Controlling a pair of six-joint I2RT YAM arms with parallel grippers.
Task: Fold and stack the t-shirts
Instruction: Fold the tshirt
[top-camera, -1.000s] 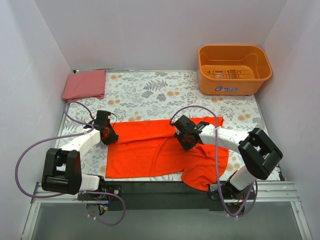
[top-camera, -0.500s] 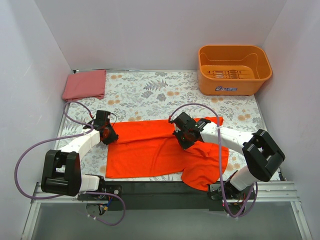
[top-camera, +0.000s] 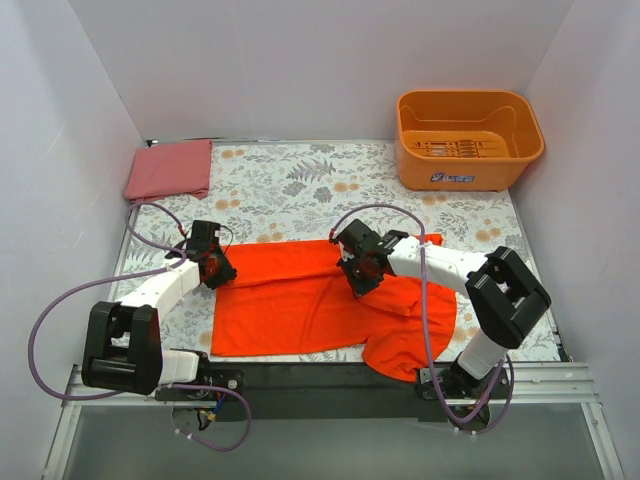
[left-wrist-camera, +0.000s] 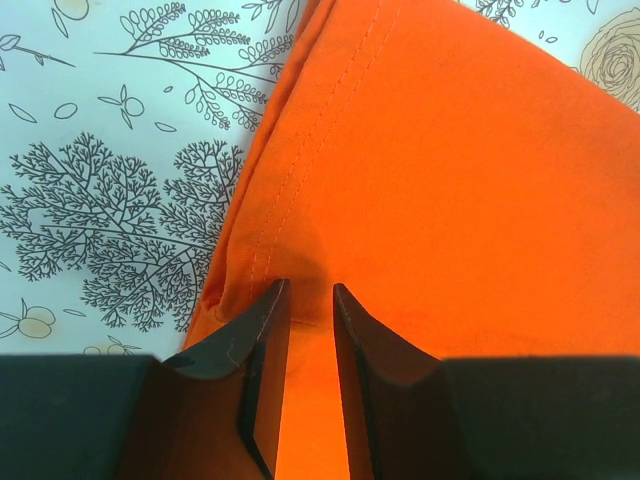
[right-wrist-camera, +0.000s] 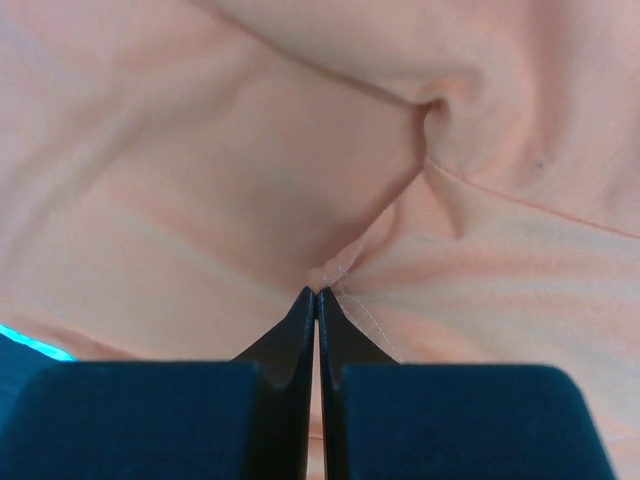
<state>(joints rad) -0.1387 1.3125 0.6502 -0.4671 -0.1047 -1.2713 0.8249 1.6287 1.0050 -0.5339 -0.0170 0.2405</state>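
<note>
The vivid orange-red t-shirt (top-camera: 290, 300) lies spread on the flowered tablecloth, its right part bunched and hanging toward the near edge. My left gripper (top-camera: 216, 268) sits at the shirt's left edge, and its jaws (left-wrist-camera: 310, 290) are part open over the orange cloth (left-wrist-camera: 450, 180), not gripping it. My right gripper (top-camera: 360, 274) is low over the shirt's middle. In the right wrist view its jaws (right-wrist-camera: 318, 292) are shut, pinching a small pucker of the cloth (right-wrist-camera: 480, 250). The duller pinkish-red t-shirt (top-camera: 170, 168) rests as a folded rectangle at the far left corner.
A rigid orange plastic tub (top-camera: 468, 140) stands at the far right corner. White walls close in the table on three sides. A black rail (top-camera: 320, 378) runs along the near edge, with purple cables looping from both arms.
My right gripper has shut on the orange cloth and shifted a little left and away, pulling the fabric with it. The left gripper has stayed where it was.
</note>
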